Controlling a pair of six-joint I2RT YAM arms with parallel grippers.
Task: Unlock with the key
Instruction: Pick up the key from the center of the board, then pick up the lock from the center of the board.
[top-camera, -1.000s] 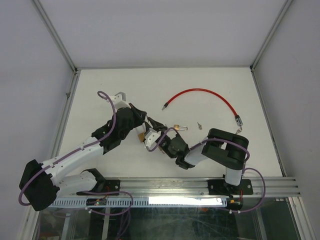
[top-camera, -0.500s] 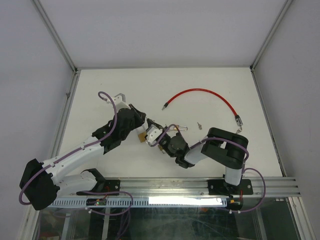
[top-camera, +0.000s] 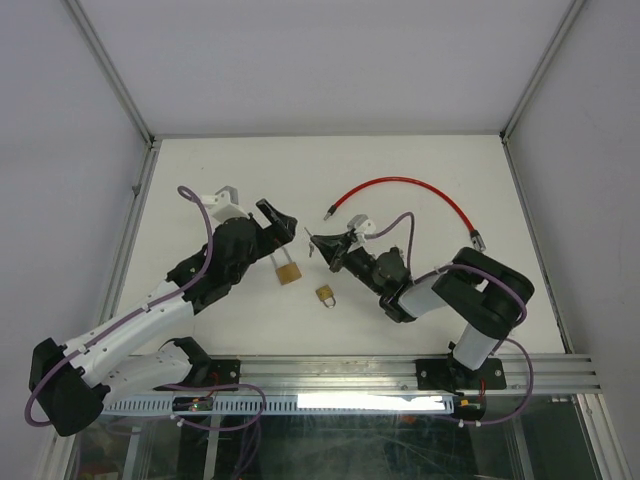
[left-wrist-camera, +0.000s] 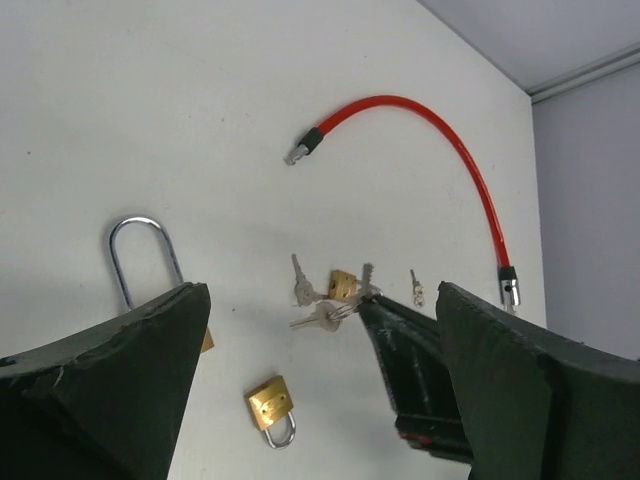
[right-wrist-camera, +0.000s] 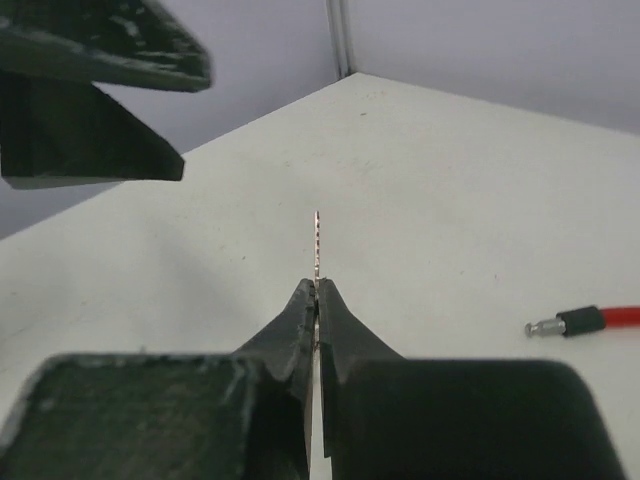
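Having dropped the long-shackled brass padlock (top-camera: 287, 272), the left gripper (top-camera: 277, 232) gapes beside it while the right gripper (right-wrist-camera: 317, 292), pinching the thin silver key (right-wrist-camera: 317, 240), has pulled away, so a regrasp looks needed.

Open passage across far-left counter (top-camera: 200, 165); blocked far right by arcing red cable (top-camera: 400, 181), mid-counter by long-shackle padlock (top-camera: 287, 272) and small padlock (top-camera: 326, 295).

arms (top-camera: 140, 320): white links, black joints | cables (top-camera: 209, 225): purple | left tool (left-wrist-camera: 315, 295): black
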